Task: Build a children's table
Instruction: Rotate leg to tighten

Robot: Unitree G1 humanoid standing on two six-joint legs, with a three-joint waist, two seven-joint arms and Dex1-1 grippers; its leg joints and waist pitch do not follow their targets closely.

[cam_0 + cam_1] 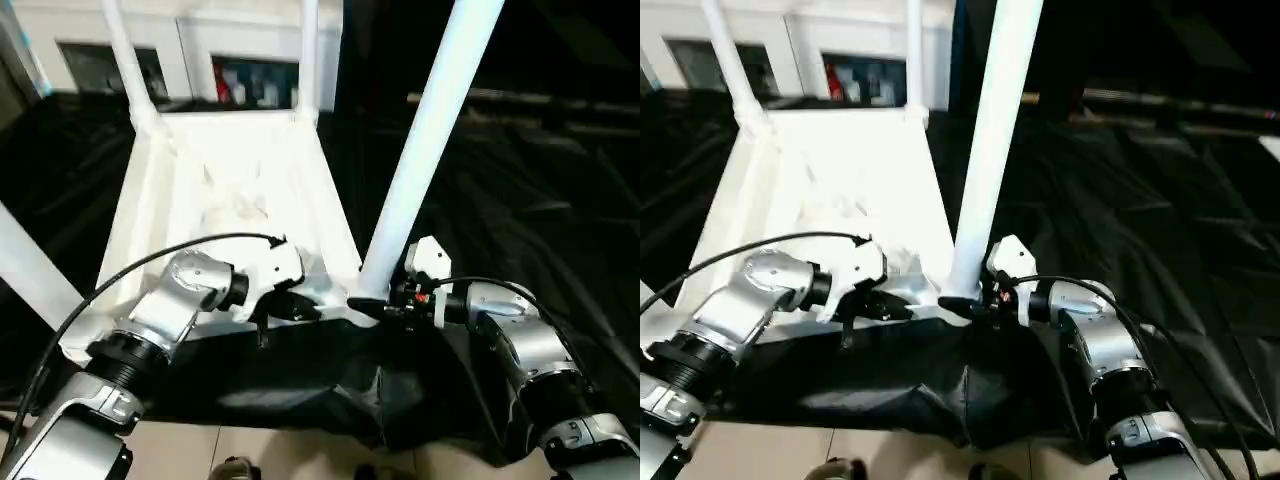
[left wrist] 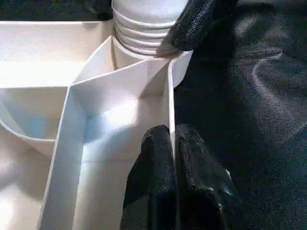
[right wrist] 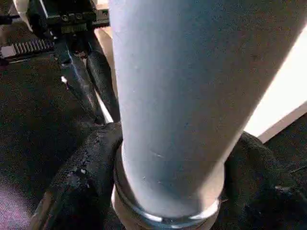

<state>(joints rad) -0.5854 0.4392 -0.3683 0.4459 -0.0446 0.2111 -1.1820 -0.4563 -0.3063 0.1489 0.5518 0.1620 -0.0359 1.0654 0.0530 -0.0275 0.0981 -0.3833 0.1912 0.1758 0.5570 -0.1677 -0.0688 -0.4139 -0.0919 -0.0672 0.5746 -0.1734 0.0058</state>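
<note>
White plastic sets the scene in the left eye view: the tabletop (image 1: 235, 200) lies upside down on a black sheet (image 1: 520, 200), ribs up. Two legs (image 1: 125, 60) stand in its far corner sockets. A third rises at the near left corner, though its foot is hidden, so I cannot tell if it is seated. The fourth leg (image 1: 425, 140) leans up from the near right corner. My guess is that the build is nearly done, with this last leg left to press or twist home and the table then to be turned over. The left tool (image 1: 275, 305) sits at the tabletop's near edge; the right tool (image 1: 375, 300) is at the fourth leg's foot.

Seen from the right eye, the same leg (image 1: 990, 130) enters the near right corner with both tools close on either side.

From the left wrist, the left tool (image 2: 173, 143) has its fingers (image 2: 153, 177) pressed together, pinching the thin side wall of the tabletop (image 2: 62, 72) just beside the socket (image 2: 144, 60), where the leg's ridged end sits partly in.

From the right wrist, the right tool's fingers (image 3: 81, 182) stand spread either side of the leg (image 3: 177, 105), cupping its base; whether they squeeze it firmly I cannot tell.
</note>
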